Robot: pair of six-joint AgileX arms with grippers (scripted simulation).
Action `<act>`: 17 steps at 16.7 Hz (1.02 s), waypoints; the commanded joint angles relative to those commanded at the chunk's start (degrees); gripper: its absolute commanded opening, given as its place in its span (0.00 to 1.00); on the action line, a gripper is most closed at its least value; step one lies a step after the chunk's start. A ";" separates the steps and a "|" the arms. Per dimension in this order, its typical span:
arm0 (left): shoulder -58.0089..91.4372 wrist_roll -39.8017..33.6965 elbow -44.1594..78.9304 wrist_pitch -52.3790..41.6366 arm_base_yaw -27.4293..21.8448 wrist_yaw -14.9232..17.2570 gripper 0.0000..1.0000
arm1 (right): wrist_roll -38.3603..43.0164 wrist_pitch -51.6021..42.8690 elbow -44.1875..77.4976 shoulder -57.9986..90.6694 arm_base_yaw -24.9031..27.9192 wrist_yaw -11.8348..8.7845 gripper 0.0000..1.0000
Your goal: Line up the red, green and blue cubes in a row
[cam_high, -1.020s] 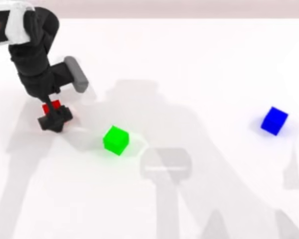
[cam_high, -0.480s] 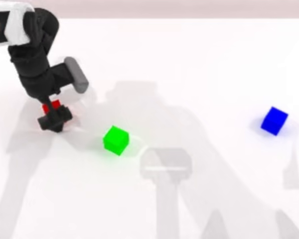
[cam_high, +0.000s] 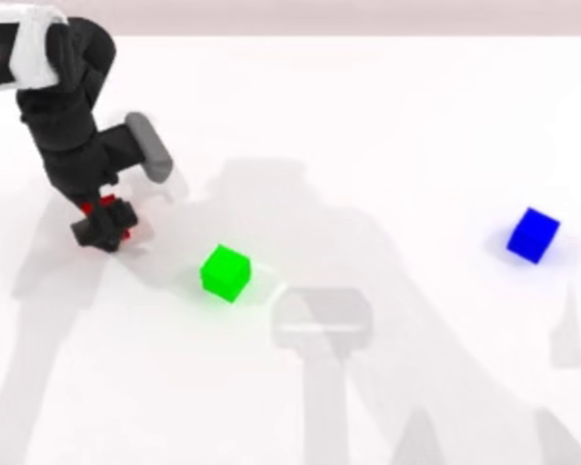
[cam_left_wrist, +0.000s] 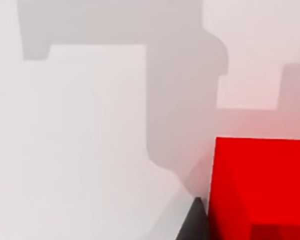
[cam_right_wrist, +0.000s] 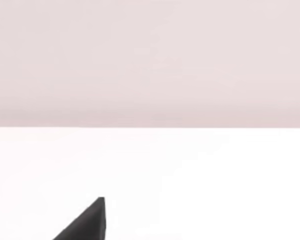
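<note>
The red cube [cam_high: 107, 202] sits at the table's left, mostly hidden under my left gripper [cam_high: 105, 231]. That gripper is down on the table and shut on the cube. In the left wrist view the red cube [cam_left_wrist: 260, 185] looms large, with one dark fingertip [cam_left_wrist: 195, 225] pressed against its side. The green cube [cam_high: 225, 272] lies apart, right of the gripper and a little nearer the front. The blue cube [cam_high: 534, 234] rests alone far to the right. My right arm is outside the top view; its wrist view shows one fingertip [cam_right_wrist: 92, 220] over bare table.
The white table [cam_high: 387, 126] carries only the three cubes. Grey shadows of the arms fall across its middle and front. The table's far edge [cam_right_wrist: 150, 127] shows in the right wrist view.
My left gripper has sunk lower and narrowed around the red cube, and red now shows on both sides of the fingers. The green and blue cubes have not moved.
</note>
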 joint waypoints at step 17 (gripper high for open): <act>-5.20 -0.94 7.51 -12.43 0.81 0.94 0.00 | 0.00 0.00 0.00 0.00 0.00 0.00 1.00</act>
